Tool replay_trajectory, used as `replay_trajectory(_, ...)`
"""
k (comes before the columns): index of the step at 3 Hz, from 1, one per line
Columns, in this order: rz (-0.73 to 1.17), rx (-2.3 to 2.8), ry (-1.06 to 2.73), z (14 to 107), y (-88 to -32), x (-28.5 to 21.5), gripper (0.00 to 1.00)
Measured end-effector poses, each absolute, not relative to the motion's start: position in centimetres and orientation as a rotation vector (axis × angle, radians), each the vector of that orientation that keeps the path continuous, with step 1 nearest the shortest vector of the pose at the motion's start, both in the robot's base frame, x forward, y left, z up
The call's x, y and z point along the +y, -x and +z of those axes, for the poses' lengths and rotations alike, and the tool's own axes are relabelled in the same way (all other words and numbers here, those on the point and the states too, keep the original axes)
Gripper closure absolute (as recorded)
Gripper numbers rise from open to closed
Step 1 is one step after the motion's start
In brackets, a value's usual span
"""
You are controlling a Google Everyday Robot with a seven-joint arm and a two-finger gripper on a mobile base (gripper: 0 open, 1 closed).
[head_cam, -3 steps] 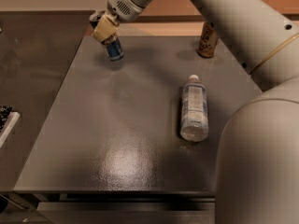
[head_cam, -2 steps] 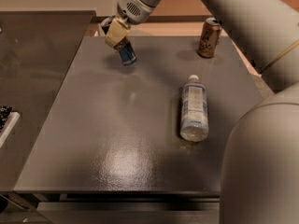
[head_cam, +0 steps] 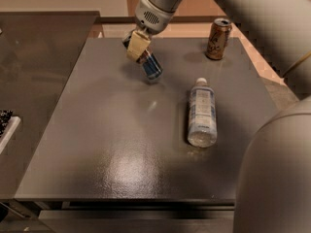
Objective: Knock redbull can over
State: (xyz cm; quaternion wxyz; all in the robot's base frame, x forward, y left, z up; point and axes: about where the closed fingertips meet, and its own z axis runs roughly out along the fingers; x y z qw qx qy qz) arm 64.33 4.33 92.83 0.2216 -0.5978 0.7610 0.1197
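**Knocking over the redbull can: the tipping step**

The gripper (head_cam: pixel 137 45) sits at the far-left part of the dark table (head_cam: pixel 97 144), against the upper end of the redbull can (head_cam: pixel 152 66). Whether the claw is wide, narrow or clamped on the can cannot be told from this view. The can is clearly tilted. Its upper end lies at the gripper and its lower end points toward the near right, at or just above the tabletop. It is not yet lying flat.

The step in hand appears to be the topple itself, partly done. What follows probably calls for the gripper to be clear of the can, so that the can falls onto its side.

The arm (head_cam: pixel 160 4) comes in from the far right and slopes down and leftward to the wrist above the can. A brown-gold can (head_cam: pixel 218 39) stands upright at the far right, well apart from the redbull can. A clear water bottle (head_cam: pixel 201 113) lies on its side to the near right, also apart from it.
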Motion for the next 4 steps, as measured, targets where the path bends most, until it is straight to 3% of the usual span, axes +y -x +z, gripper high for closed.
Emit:
replay_trajectory(3, 0.174, 2.209, 1.846, 89.4, -62.7, 3.1, 0.12)
replay_trajectory(4, 0.147, 2.203, 1.942, 86.5, -61.8, 3.5, 0.0)
